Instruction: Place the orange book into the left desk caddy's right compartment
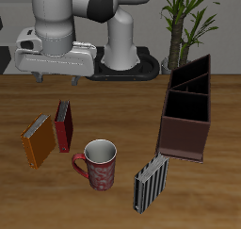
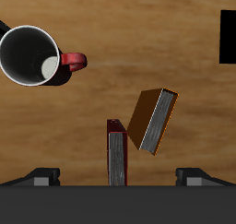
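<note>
A robot gripper [image 1: 56, 76] hangs open and empty above the table. At its six o'clock in the exterior view, the orange book [image 1: 39, 141] leans untouched beside a dark red book [image 1: 63, 125] — the left desk caddy [image 1: 186, 113] waits well apart.

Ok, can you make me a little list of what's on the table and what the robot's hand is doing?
orange book: on the table, tilted, beside the dark red book
dark red book: standing on its edge
mug: red, upright, empty, near the table's front edge
striped book: black and white, upright, in front of the caddy
left desk caddy: dark reddish-brown, open top, compartments look empty
hand: open, above the two books, holding nothing
orange book in caddy: not yet
</note>
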Robot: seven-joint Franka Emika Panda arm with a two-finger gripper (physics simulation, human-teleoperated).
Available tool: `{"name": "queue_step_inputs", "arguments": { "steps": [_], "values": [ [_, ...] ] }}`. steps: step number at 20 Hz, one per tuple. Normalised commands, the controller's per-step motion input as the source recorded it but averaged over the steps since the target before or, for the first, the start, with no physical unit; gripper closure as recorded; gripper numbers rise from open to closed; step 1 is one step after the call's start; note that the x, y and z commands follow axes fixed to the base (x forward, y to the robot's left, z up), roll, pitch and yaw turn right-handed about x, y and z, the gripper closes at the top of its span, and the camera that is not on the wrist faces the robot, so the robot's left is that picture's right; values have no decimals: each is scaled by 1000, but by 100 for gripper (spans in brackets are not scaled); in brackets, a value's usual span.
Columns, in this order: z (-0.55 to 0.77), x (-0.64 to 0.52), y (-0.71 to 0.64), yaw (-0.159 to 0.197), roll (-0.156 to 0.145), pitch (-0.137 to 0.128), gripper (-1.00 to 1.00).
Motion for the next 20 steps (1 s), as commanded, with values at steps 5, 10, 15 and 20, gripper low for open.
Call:
{"name": "queue_step_inputs", "arguments": {
  "steps": [5, 10, 15, 20],
  "values": [
    [-26, 109, -324, -37, -32, -17, -100],
    [-76, 107, -219, 15, -11, -3, -100],
    [-126, 109, -198, 25, 15, 6, -100],
    [-85, 54, -187, -25, -7, 1, -100]
  ]
}}
